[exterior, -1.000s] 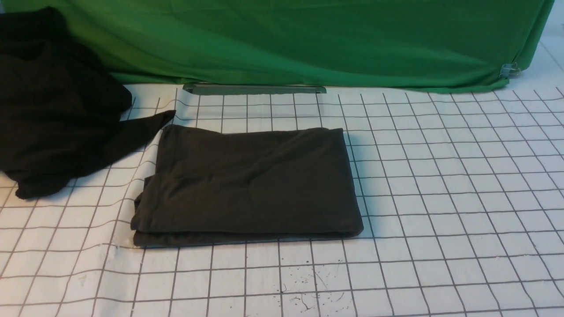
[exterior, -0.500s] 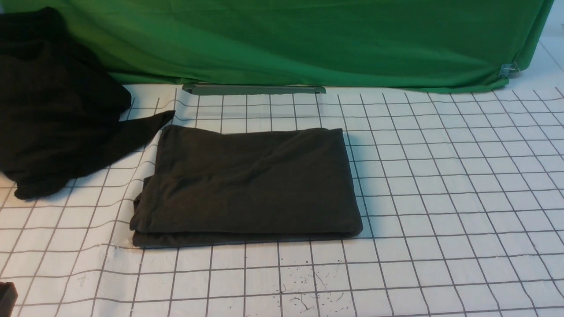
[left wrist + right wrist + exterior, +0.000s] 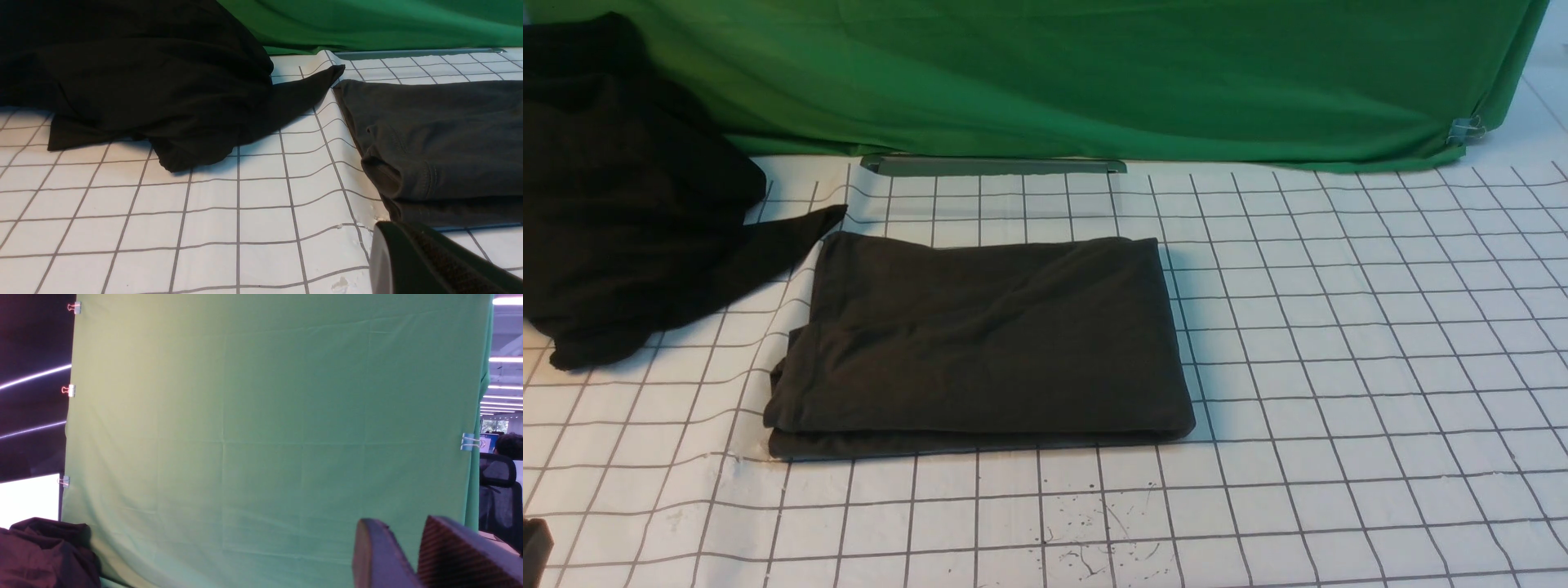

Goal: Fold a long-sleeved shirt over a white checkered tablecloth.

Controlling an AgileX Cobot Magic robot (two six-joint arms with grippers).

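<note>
Checkered tablecloth (image 3: pixel 1339 327) under folded shirt (image 3: pixel 988 343)

The folded long-sleeved shirt (image 3: pixel 441 139) lies beside a black garment heap (image 3: pixel 135 81) on the white checkered tablecloth (image 3: pixel 204 228).

Left gripper (image 3: pixel 433 261): only part in the left wrist view, dark matte shell with a rounded edge, inner face lined with a coarse, ribbed black pad. A small black corner of it shows in the front view. Right gripper (image 3: pixel 412 555): two dark fingers (image 3: pixel 376 555), one smooth and rounded, the other with a fine ribbed pad.
</note>
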